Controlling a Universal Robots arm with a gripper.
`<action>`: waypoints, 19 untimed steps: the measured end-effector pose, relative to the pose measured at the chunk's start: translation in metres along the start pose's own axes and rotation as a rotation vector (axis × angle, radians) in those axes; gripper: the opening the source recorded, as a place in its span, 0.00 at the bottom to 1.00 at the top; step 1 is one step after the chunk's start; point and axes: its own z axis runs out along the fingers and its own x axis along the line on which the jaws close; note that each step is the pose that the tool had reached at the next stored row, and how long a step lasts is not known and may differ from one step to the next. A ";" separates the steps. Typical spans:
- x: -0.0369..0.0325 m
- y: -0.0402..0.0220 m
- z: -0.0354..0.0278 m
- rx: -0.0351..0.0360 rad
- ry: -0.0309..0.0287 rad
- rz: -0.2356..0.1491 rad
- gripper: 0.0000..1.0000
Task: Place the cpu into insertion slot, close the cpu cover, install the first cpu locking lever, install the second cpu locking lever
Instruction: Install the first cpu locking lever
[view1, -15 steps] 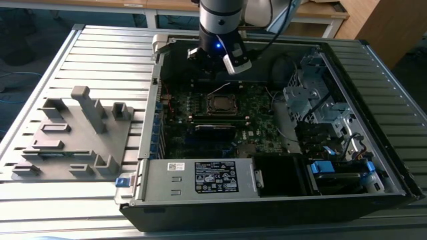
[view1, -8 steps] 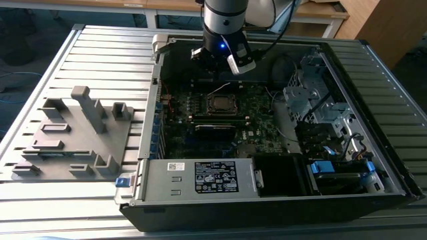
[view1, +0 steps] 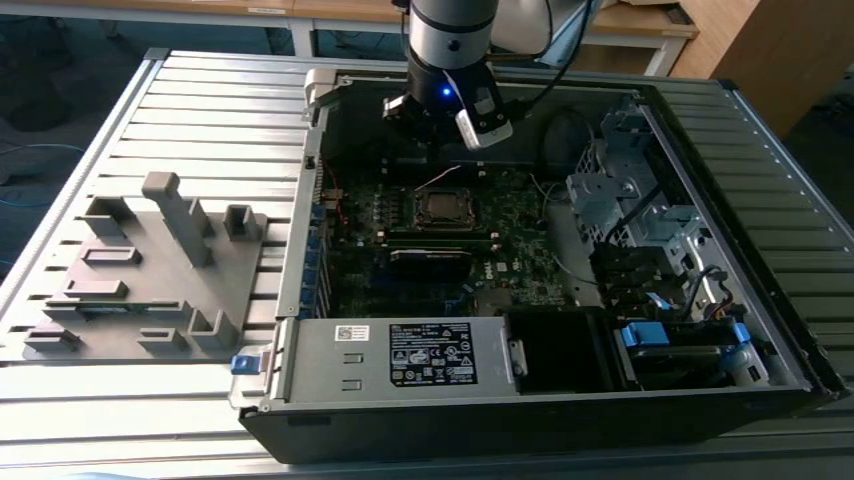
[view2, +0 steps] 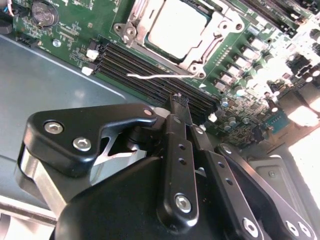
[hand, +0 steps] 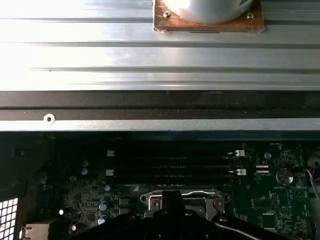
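The cpu (view2: 175, 25) lies in the insertion slot (view1: 441, 208), silvery face up. The cpu cover (view2: 212, 45) rests flat over it as a metal frame around the chip. One thin wire locking lever (view2: 155, 76) sticks out sideways from the socket, unlatched; in the exterior view it (view1: 438, 180) stands raised behind the socket. My gripper (view2: 179, 101) hovers above the memory slots beside the socket, fingers shut with nothing between them. In the first wrist view the socket frame (hand: 182, 196) shows just past the fingertips (hand: 172, 199).
The arm's wrist (view1: 447, 95) hangs over the rear of the open computer case (view1: 747, 300). Black memory slots (view2: 145, 67) run beside the socket. A drive cage (view1: 627, 190) and power supply (view1: 400, 355) flank the board. A grey fixture plate (view1: 147, 270) lies outside on the exterior view's left.
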 end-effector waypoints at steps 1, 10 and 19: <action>0.0001 0.0000 0.0000 -0.0031 0.0001 0.000 0.11; -0.0014 -0.0005 0.0025 -0.0062 0.0002 0.000 0.11; -0.0023 -0.0012 0.0056 -0.0062 0.0002 0.000 0.11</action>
